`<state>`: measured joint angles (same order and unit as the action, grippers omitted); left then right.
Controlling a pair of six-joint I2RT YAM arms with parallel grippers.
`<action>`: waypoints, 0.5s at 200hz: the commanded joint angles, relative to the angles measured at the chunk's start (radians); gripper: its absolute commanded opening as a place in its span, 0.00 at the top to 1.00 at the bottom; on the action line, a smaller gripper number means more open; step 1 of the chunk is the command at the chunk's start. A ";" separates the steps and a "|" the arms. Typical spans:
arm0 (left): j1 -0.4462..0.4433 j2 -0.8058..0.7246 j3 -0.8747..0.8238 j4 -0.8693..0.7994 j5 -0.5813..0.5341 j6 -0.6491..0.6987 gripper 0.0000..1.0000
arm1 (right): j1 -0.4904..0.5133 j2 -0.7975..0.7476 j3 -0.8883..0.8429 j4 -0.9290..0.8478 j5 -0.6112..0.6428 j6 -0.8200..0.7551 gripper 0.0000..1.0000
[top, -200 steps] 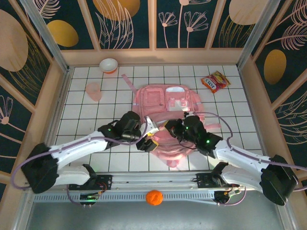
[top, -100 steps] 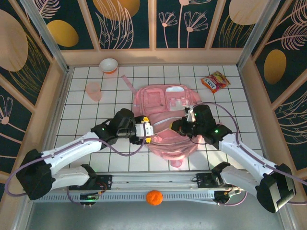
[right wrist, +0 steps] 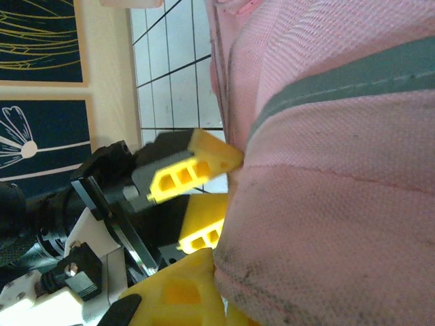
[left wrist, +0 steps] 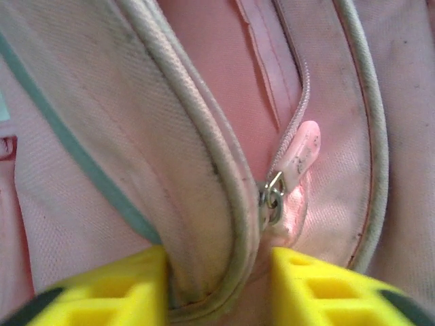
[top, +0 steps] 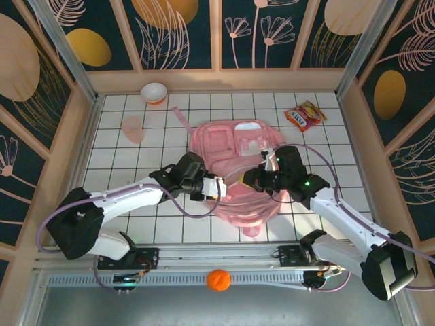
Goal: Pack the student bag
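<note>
The student bag [top: 231, 146], a large pink backpack, lies flat in the middle of the tiled table. My left gripper [top: 216, 188] is at its near-left edge. In the left wrist view its yellow fingers [left wrist: 102, 292] are pressed on a piped fold of the student bag [left wrist: 197, 156], just beside the zip slider [left wrist: 272, 200] and its pink pull tab [left wrist: 300, 153]. My right gripper [top: 250, 180] is shut on the bag's fabric at the near right. The right wrist view has that gripper [right wrist: 221, 293] pinching pink cloth [right wrist: 326, 170], with the left gripper's fingers [right wrist: 197, 166] close by.
A white and orange bowl [top: 154, 92] and a pink cup [top: 132, 128] stand at the back left. A snack packet [top: 304, 115] lies at the back right. An orange ball [top: 218, 279] rests on the front rail. Wooden walls ring the table.
My left gripper has moved down at the bag's near-left edge and is closing on the piped fold. The right gripper has shifted right with the bag fabric pinched in it.
</note>
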<state>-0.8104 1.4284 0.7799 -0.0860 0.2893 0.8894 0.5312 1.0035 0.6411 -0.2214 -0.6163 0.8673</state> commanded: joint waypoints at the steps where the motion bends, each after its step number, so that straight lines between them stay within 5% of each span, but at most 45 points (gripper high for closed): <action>1: 0.005 0.007 0.020 -0.064 0.048 0.011 0.91 | -0.029 -0.010 0.077 0.046 -0.060 -0.044 1.00; 9: 0.007 -0.013 0.024 -0.087 0.059 -0.013 1.00 | -0.041 -0.007 0.083 0.043 -0.062 -0.053 1.00; 66: 0.005 -0.302 -0.109 0.047 0.192 -0.376 1.00 | -0.100 0.126 0.197 0.043 -0.111 -0.200 1.00; 100: 0.006 -0.300 -0.128 0.126 0.151 -0.451 1.00 | -0.100 0.123 0.264 -0.063 -0.033 -0.294 0.66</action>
<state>-0.7994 1.1229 0.6502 -0.0284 0.3721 0.5632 0.4606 1.1469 0.8352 -0.2539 -0.7601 0.6971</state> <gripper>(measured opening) 0.051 0.249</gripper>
